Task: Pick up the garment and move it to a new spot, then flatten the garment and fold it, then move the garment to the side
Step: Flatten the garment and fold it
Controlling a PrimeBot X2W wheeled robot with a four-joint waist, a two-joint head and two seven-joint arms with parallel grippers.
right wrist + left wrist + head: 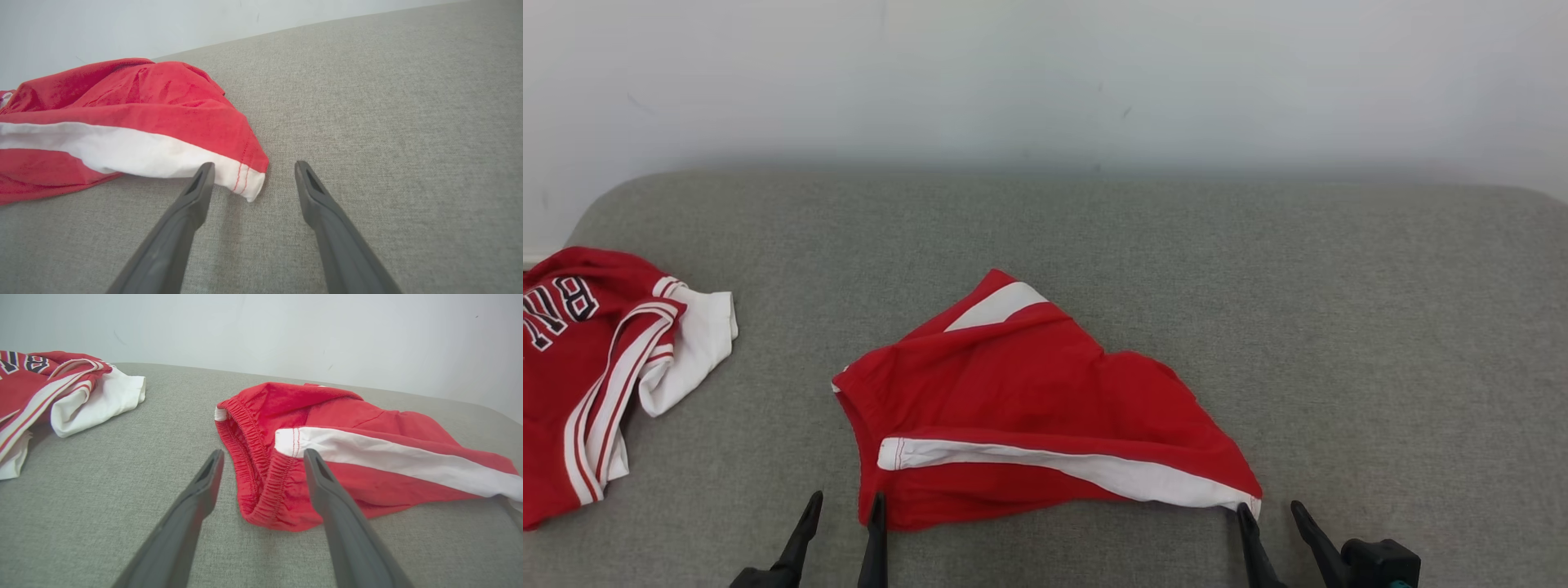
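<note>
A wide grey upholstered surface (1339, 327) with rounded far corners runs across the head view, backed by a pale, bare wall (1045, 73). At its centre, close to the near edge, lies the garment: a pair of red shorts (1029, 384) with a white side stripe, spread loosely and still rumpled, the elastic waistband to the robot's left and the leg hem to its right. One corner with a white panel points toward the wall.

Well apart from the shorts, at the far left of the surface, sits a crumpled red jersey (580, 384) with white trim, striped edging and dark lettering, part of it cut off by the frame.

The left gripper (846, 496) hangs released at the waistband's near corner, its two dark fingers spread wide. In the left wrist view the gathered elastic sits between them, the right finger crossing in front of the red cloth; whether it touches cannot be told.

The right gripper (1268, 506) is likewise released, fingers parted at the hem's near corner. In the right wrist view the white, red-stitched tip of the stripe lies between the fingertips, beside the left one.
</note>
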